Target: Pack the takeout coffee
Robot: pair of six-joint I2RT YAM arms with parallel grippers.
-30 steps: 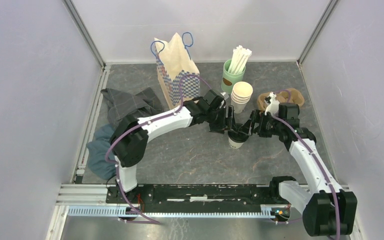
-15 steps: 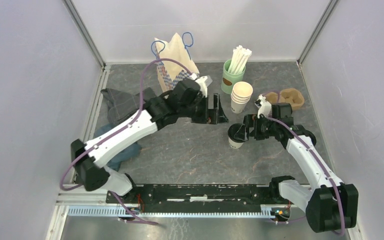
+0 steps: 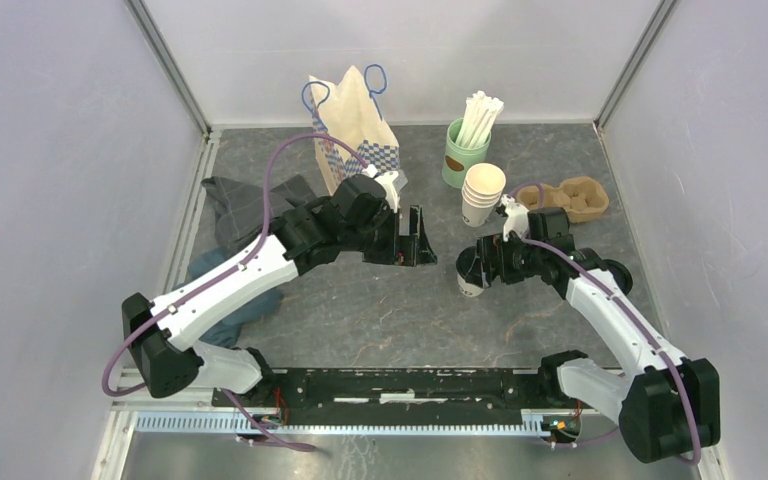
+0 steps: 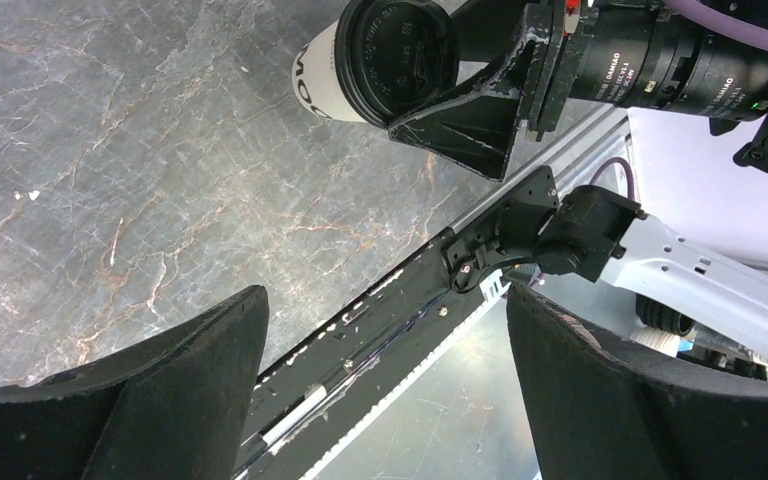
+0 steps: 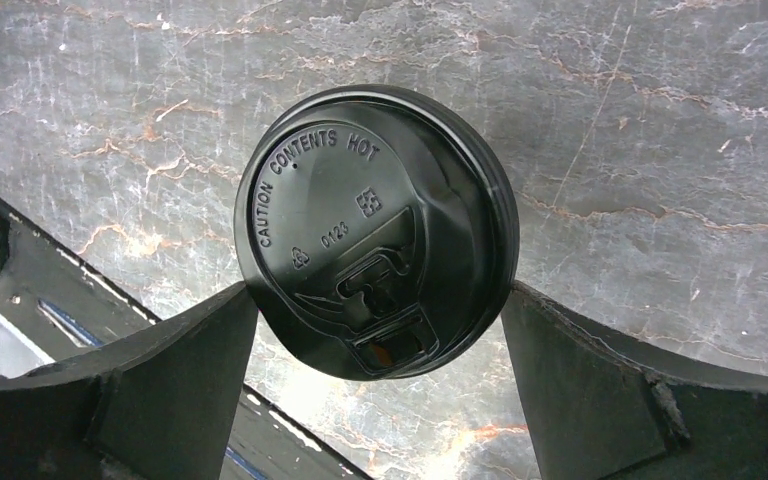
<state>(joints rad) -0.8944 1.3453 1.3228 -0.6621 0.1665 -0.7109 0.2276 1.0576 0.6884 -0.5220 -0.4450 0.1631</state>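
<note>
Top external view: coffee cup point(image 3: 471, 288) with its black lid on stands on the worktop point(image 3: 360, 320), right of centre.
Right hand point(image 3: 472, 268): spread wide, one finger on either side of the cup, not clamping it.
Left hand point(image 3: 417, 240): wide open, empty, left of the cup.

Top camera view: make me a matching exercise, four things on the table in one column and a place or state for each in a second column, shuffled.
Things
1. lidded coffee cup
2. green cup
3. pulp carrier
4. paper bag

Places or states
A. standing upright, left of the green cup
B. between the fingers of the right claw
C. holding white straws
D. lying to the right of the stack of empty cups

Pairs: 1-B, 2-C, 3-D, 4-A
</note>
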